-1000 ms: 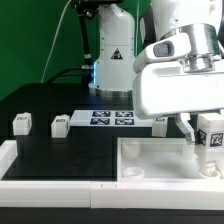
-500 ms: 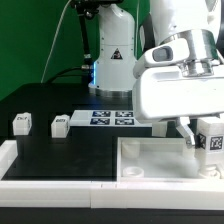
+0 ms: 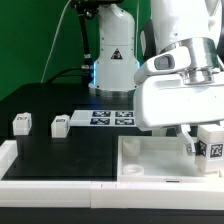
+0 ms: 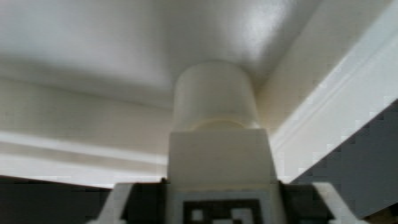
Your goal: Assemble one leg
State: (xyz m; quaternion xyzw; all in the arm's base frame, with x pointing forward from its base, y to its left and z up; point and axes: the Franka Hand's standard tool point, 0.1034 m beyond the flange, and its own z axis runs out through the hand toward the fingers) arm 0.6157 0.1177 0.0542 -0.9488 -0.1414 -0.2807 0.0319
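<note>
My gripper (image 3: 207, 148) is shut on a white leg (image 3: 210, 144) with a black-and-white tag and holds it upright over the right part of the large white tray-like panel (image 3: 150, 160). In the wrist view the leg (image 4: 221, 130) stands out from between my fingers (image 4: 128, 205), its square end close to the round socket in the panel's inner corner (image 4: 294, 60). Whether the end touches the panel cannot be told. Two more white legs (image 3: 21, 124) (image 3: 59, 126) lie on the black table at the exterior view's left. A third (image 3: 160, 123) shows partly behind my arm.
The marker board (image 3: 105, 118) lies flat on the black table behind the panel. A white rail (image 3: 20, 160) runs along the table's front left edge. The robot's base (image 3: 112, 60) stands at the back before a green wall.
My gripper with the leg has moved down, lower over the panel's right part. The loose legs and the panel have not moved.
</note>
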